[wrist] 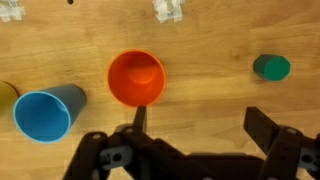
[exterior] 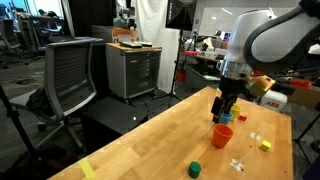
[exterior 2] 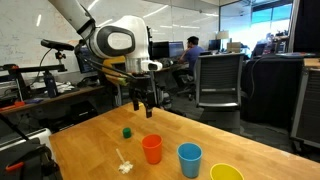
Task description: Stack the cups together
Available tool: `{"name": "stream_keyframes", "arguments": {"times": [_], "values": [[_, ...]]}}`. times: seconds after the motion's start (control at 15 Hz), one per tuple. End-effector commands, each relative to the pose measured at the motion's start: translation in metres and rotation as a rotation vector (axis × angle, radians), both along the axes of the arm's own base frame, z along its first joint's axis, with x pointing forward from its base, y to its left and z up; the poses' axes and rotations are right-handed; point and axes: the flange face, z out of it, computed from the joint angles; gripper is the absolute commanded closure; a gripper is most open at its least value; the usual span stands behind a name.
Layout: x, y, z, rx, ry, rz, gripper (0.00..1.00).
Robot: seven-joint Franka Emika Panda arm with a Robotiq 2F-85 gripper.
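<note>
Three cups stand upright on the wooden table. The orange-red cup (exterior 2: 152, 149) is at one end of the row, and it shows in the wrist view (wrist: 136, 78) and in an exterior view (exterior: 222, 136). The blue cup (exterior 2: 190, 159) stands next to it, also in the wrist view (wrist: 45, 113). The yellow cup (exterior 2: 226, 173) is at the other end of the row and only its edge shows in the wrist view (wrist: 5, 95). My gripper (wrist: 200, 125) is open and empty. It hovers above the table just beside the orange-red cup in both exterior views (exterior: 226, 105) (exterior 2: 141, 100).
A small dark green piece (wrist: 271, 67) (exterior 2: 127, 131) (exterior: 196, 169) lies on the table. A white clear piece (exterior 2: 124, 165) (exterior: 237, 163) and a tiny yellow block (exterior: 264, 145) lie nearby. Office chairs and a cabinet stand beyond the table edge (exterior: 120, 140).
</note>
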Motion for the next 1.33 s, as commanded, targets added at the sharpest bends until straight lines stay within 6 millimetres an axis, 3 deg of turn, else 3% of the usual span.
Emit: {"name": "stream_keyframes", "arguments": {"times": [0.0,0.4,0.73,1.27], "values": [[0.019,-0.007,-0.022,0.008,0.001,-0.02,0.0],[0.029,-0.024,-0.058,-0.008,0.043,-0.054,0.0],[0.025,-0.032,-0.081,-0.036,0.064,-0.067,0.0],[0.003,-0.014,-0.105,-0.092,0.071,0.015,0.0]]}}
